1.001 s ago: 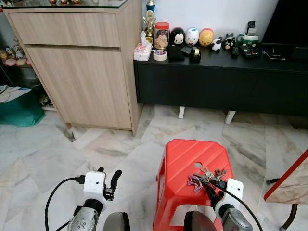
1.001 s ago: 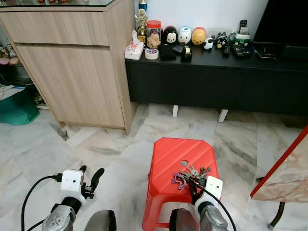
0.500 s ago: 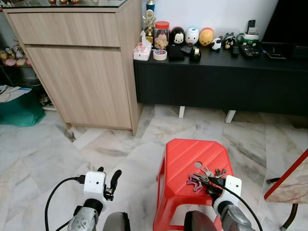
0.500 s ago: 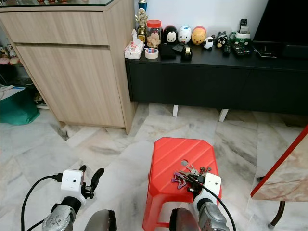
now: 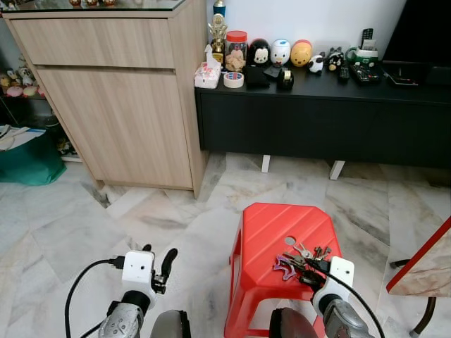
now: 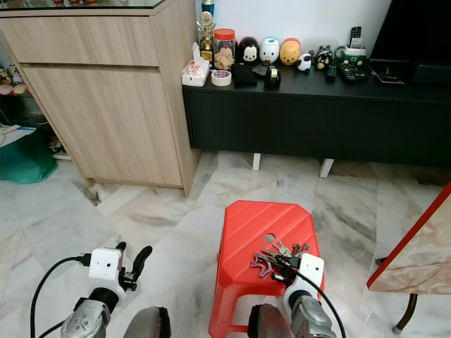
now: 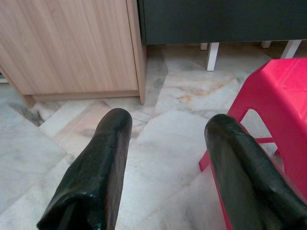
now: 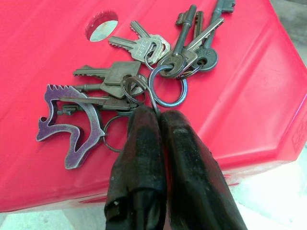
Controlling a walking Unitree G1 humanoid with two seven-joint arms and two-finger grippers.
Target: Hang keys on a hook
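On the marble floor (image 5: 84, 232), with the red stool (image 5: 278, 236) as landmark: a tall wooden cabinet (image 5: 120, 98) stands well beyond the stool toward the robot's left, and a long black console (image 5: 317, 120) runs along the wall beyond the stool, its top carrying small figurines, a jar and remotes. A marble-topped table edge (image 5: 423, 271) lies to the right of the stool. On the stool's seat, near its round hole (image 8: 101, 25), lie the keys (image 8: 158, 52): several metal keys on linked rings, with a purple horse-shaped charm (image 8: 69, 127) at the side of the bunch away from the long-shanked keys. The right gripper (image 8: 156, 122) is at the near edge of the seat, its two black fingers (image 8: 139, 143) pressed together with the wire of a key ring (image 8: 168, 88) caught between their tips; the bunch itself rests flat on the seat, not yet lifted. The left gripper (image 7: 168, 143) hangs to the left of the stool over the floor, fingers spread apart and holding nothing. Judged progress: early. The pinch on the ring appears made; lifting the bunch, carrying it to a hook and hanging it are all left to do, and no hook can be made out.
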